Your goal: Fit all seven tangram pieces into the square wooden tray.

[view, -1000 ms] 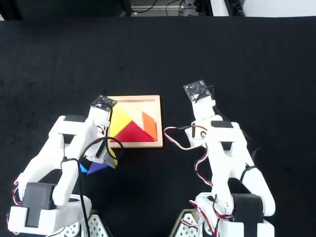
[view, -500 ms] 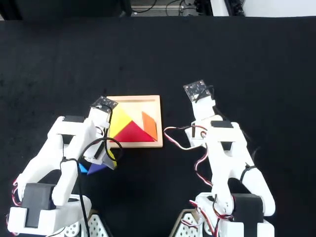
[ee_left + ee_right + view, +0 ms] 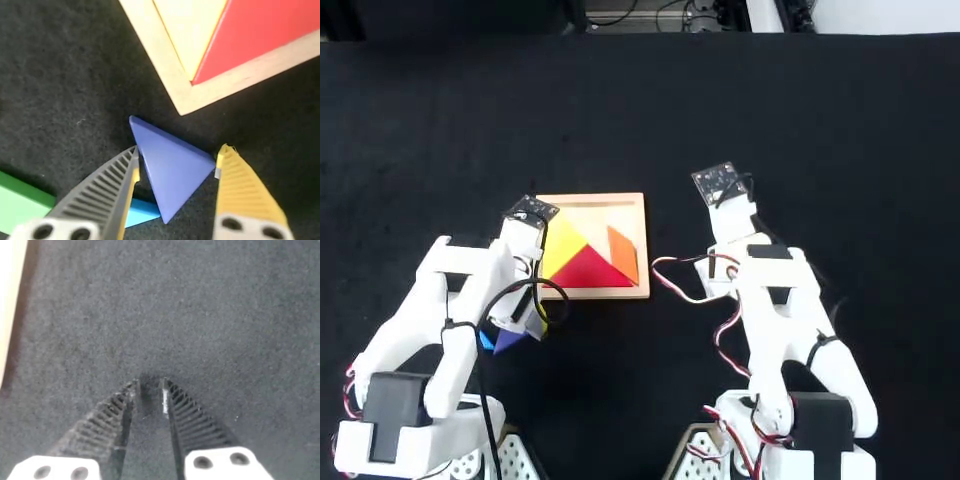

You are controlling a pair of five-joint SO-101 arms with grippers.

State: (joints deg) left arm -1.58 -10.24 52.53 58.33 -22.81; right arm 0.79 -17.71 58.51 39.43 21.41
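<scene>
1. While the left gripper (image 3: pixel 177 152) has its ribbed fingers (image 3: pixel 115 185) pressed to two sides of the blue triangle (image 3: pixel 170 170), which I take for a grip, that piece is on the surface (image 3: pixel 820 120) just off the corner of the square wooden tray (image 3: pixel 175 85) nearest the left arm.
2. Step in hand, as judged: gripping this triangle beside the tray. It overlaps a light blue piece (image 3: pixel 140 212).
3. Tray: pale wood, square, with a low rim. A yellow triangle (image 3: pixel 563 243), a red triangle (image 3: pixel 588 268) and an orange piece (image 3: pixel 622 250) are seated in it.
4. Pieces: flat, sharp-cornered, matt painted. A green piece (image 3: pixel 20 200) lies nearby.
5. Surface: black, felt-like.
6. Right gripper (image 3: pixel 149 385): fingers all but closed and holding nothing, near the tray's edge on its own side.
</scene>
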